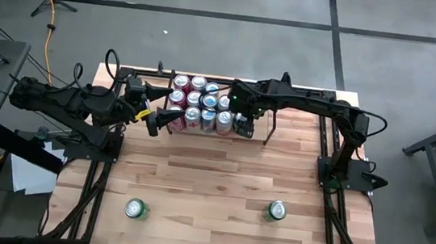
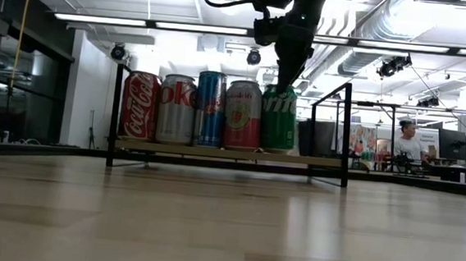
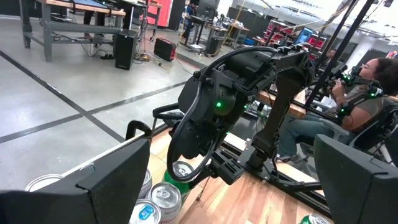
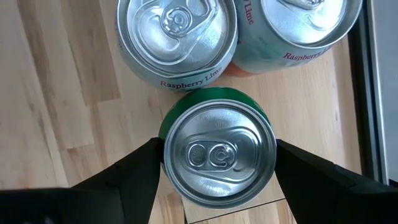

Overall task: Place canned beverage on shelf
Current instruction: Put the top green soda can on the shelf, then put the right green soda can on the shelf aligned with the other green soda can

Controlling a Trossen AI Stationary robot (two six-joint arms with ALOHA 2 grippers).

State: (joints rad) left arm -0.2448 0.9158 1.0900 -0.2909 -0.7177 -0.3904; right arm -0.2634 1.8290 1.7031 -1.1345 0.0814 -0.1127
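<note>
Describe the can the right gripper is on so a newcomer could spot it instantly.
Find the shelf, the low black-rod rack at the table's far edge, packed with upright cans. Go to the row nearest the table's middle and its end on the right arm's side, under the right gripper. The green can there stands between the fingers; its neighbours are red, silver, blue or Raspberry Lime cans.

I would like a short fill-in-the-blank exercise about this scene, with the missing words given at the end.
1. The right gripper has its fingers on both sides of a ____ can on the shelf.
2. Away from the shelf, ____ cans stand on the bare table.
3. In the low view, the leftmost can in the shelf's front row is ____ in colour.
4. The left gripper is ____ and holds nothing.

Missing words: green; two; red; open
</note>
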